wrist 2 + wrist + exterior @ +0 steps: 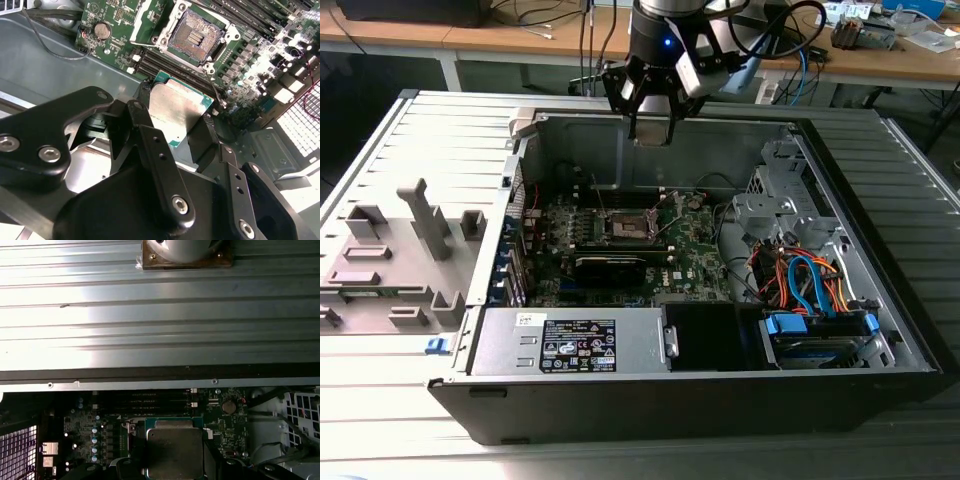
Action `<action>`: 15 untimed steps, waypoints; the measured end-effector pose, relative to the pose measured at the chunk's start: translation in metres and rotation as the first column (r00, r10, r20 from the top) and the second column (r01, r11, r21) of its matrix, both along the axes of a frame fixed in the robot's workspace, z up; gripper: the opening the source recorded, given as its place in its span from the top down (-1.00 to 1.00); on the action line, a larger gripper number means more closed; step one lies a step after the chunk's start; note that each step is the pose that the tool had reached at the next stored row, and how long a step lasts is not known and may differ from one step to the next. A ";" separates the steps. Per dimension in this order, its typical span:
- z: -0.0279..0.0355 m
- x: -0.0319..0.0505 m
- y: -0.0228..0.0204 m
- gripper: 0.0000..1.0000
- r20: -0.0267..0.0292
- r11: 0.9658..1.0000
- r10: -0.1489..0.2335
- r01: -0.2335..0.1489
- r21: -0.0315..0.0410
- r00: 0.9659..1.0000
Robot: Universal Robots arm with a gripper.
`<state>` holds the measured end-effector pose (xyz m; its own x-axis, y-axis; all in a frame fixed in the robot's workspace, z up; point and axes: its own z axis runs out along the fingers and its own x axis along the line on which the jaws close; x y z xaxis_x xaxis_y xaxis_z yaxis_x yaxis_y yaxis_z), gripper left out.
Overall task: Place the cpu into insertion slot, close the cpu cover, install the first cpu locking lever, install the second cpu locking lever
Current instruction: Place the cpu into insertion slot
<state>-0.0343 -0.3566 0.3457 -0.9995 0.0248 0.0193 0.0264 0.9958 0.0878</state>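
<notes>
Silvery cpu [178, 109] clamped in the black gripper [175, 120].

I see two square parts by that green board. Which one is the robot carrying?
The cpu, the silvery flat chip clamped in the end effector; the insertion slot is dark-centred, empty and fixed on the board.

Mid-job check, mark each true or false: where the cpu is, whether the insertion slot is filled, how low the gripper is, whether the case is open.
1. The gripper is shut on the cpu. True.
2. The cpu sits in the insertion slot. False: the slot is empty, its dark centre exposed.
3. The gripper rests on the green board. False: in the exterior view it hangs above the board, near the case's far wall.
4. The computer case lies open, its inside exposed. True.
</notes>
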 end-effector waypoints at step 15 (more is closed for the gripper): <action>-0.0018 0.0000 -0.0025 -0.09 0.000 1.000 0.000 0.000 0.000 1.000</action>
